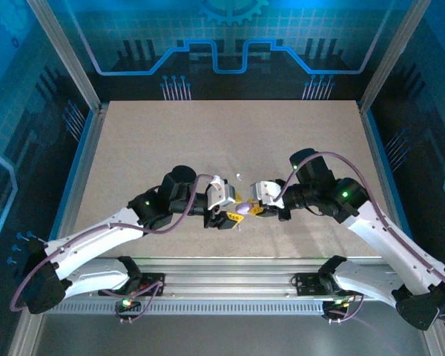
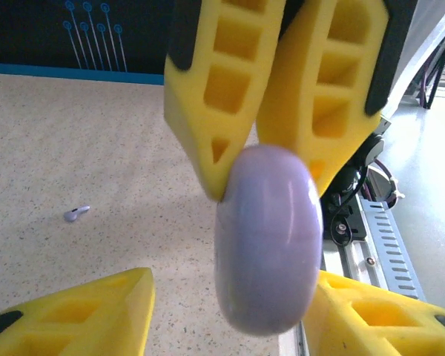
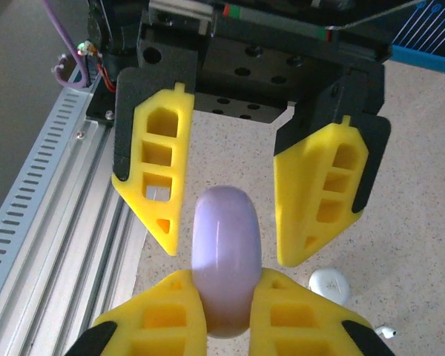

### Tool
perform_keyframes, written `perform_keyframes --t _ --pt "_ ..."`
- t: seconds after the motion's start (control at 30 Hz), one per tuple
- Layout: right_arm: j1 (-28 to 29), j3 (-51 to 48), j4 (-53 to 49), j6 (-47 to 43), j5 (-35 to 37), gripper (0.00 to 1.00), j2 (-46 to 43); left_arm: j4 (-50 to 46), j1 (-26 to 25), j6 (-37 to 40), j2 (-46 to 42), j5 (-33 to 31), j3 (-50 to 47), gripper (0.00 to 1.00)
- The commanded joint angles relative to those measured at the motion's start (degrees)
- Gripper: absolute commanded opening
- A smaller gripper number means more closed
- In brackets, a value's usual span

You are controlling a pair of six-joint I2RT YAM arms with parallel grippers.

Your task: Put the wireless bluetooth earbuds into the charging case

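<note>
A lavender round disc [image 3: 225, 259] hangs edge-on above the table, with my right gripper [image 3: 228, 283] shut on its lower part. My left gripper [image 2: 233, 297] is open, its fingers [image 3: 157, 178] standing on either side of the disc with small gaps. From above, the two grippers meet at the table's near middle, left gripper [image 1: 227, 215] and right gripper [image 1: 255, 208], with the disc [image 1: 242, 209] between them. The white charging case [image 3: 328, 285] lies flat on the table beside a white earbud [image 3: 386, 331]. A lavender earbud [image 2: 77, 213] lies on the table.
A small white piece [image 1: 239, 176] lies just beyond the grippers. The slotted metal rail [image 3: 52, 200] runs along the table's near edge. The speckled tabletop [image 1: 230, 133] stretches away to the back wall.
</note>
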Motion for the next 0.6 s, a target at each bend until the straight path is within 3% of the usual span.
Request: perform_keyframes --t 0.0,0.57 --pt "1.2 1.4 -1.8 -0.7 1.4 0.05 0.8 -0.6 -0.9 1.3 0.2 0.1 1.9 0.52" --pt "1.8 1.8 -0.7 -0.1 1.6 0.06 1.3 -2.2 -1.9 2.5 -0.2 -1.4 1.6 0.20"
